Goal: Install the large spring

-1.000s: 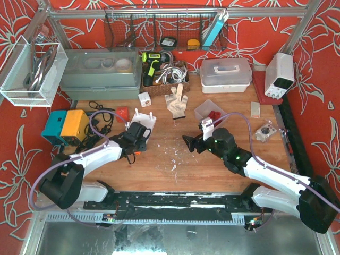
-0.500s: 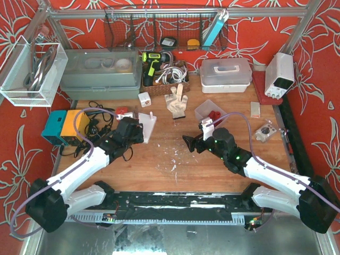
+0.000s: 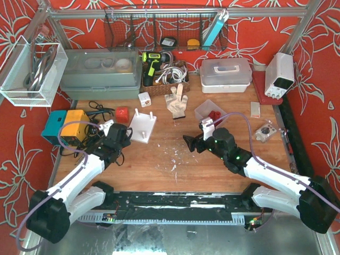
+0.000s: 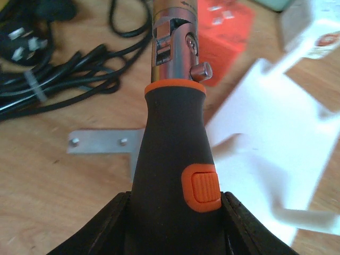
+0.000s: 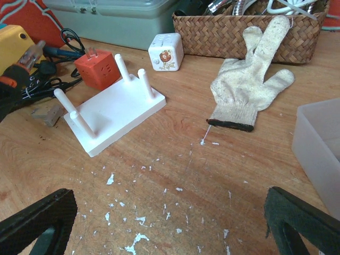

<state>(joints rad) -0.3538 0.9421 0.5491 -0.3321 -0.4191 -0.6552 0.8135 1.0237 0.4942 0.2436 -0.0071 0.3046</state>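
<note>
No large spring shows in any view. A white base with four upright pegs lies left of centre; it also shows in the right wrist view and, blurred, in the left wrist view. My left gripper is left of the base, shut on a screwdriver with a black handle, orange button and metal chuck. My right gripper hovers low over the table to the right of the base, open and empty; its fingers stand wide apart.
A red cube, black cables and a metal bracket lie by the left gripper. A work glove, white cube, wicker basket and clear tray are behind. A black rail runs along the near edge.
My left arm has swung left and back from over the white base, carrying the screwdriver, so the base is now uncovered. The right arm has not moved.
</note>
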